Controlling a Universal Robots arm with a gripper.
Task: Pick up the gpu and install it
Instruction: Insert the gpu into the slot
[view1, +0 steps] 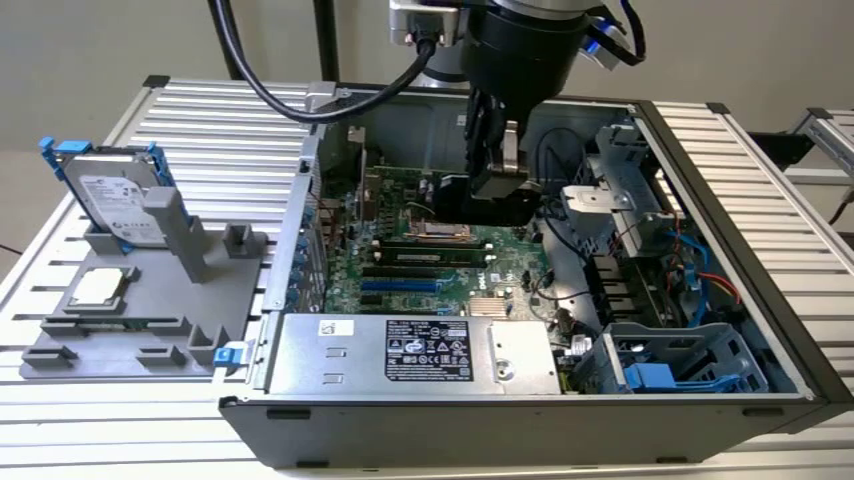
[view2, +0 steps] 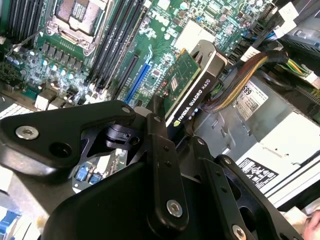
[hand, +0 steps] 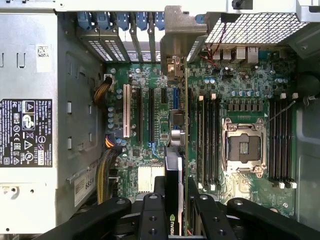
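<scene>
**Gripper** (view1: 491, 190): inside the open computer case (view1: 534, 432), over the motherboard (view1: 400, 278). In both wrist views its black fingers (hand: 152, 212) press on the two faces of the gpu, one on each side, and grip it firmly.

**Gpu** (view2: 192, 87): held in the gripper (view2: 170, 125), edge-down above the motherboard (view2: 165, 30). The green circuit face is turned toward the CPU socket (view2: 80, 15). The black shroud is turned toward the power supply (hand: 30, 100). In the first wrist view the gpu (hand: 174, 185) appears edge-on, running parallel to the expansion slots and just beside the blue slot (hand: 176, 97). Its silver end bracket points to the case's rear wall. Whether its lower edge touches a slot cannot be told.

**Motherboard fittings**: open CPU socket (hand: 243, 147); memory sticks (hand: 207, 140) between the socket and the card.

**Power supply** (view1: 400, 350): silver box with a black label, at the near end of the case in the exterior view.

**Outside the case, exterior view's left**: grey fixture (view1: 147, 320) on the slatted table (view1: 747, 130). It carries an upright hard drive in a blue frame (view1: 114, 195) and a flat processor chip (view1: 100, 288).
</scene>
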